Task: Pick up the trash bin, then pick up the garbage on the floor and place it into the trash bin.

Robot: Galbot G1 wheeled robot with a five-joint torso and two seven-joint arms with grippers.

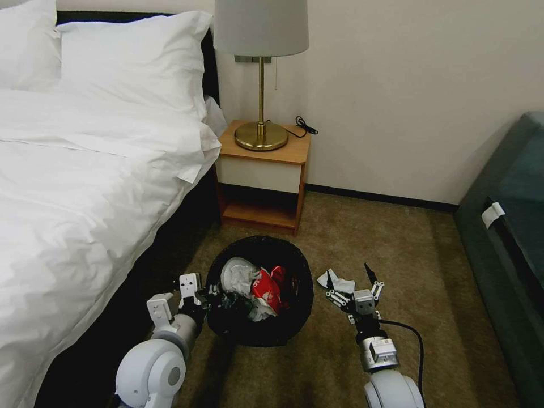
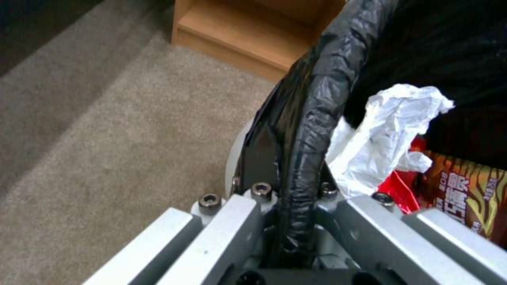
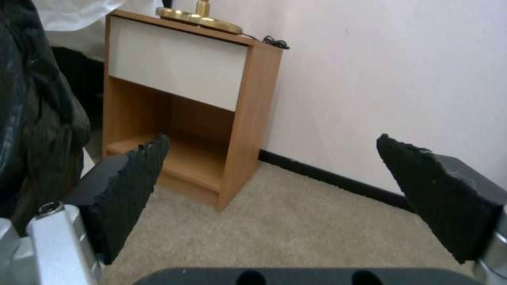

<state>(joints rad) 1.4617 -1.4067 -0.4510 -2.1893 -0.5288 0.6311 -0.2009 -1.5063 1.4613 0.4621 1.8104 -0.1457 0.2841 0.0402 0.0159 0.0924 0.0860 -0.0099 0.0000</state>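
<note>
Gripping the trash bin [image 1: 294, 317] by its left rim, left tool [image 1: 211, 296] is clamped there, keeping the mouth up beside the bed. Right tool [image 1: 352, 288], fingers spread wide, hovers over white tissue [image 1: 335, 280] on the carpet.

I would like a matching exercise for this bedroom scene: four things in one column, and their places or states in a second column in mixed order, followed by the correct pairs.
Things:
1. trash bin
2. left gripper
3. right gripper
4. lamp

Places or states:
A. open, empty, beside a white tissue on the carpet
B. standing on the wooden nightstand
C. holding white paper and red wrappers inside
D. shut on the black rim

Pairs: 1-C, 2-D, 3-A, 4-B
</note>
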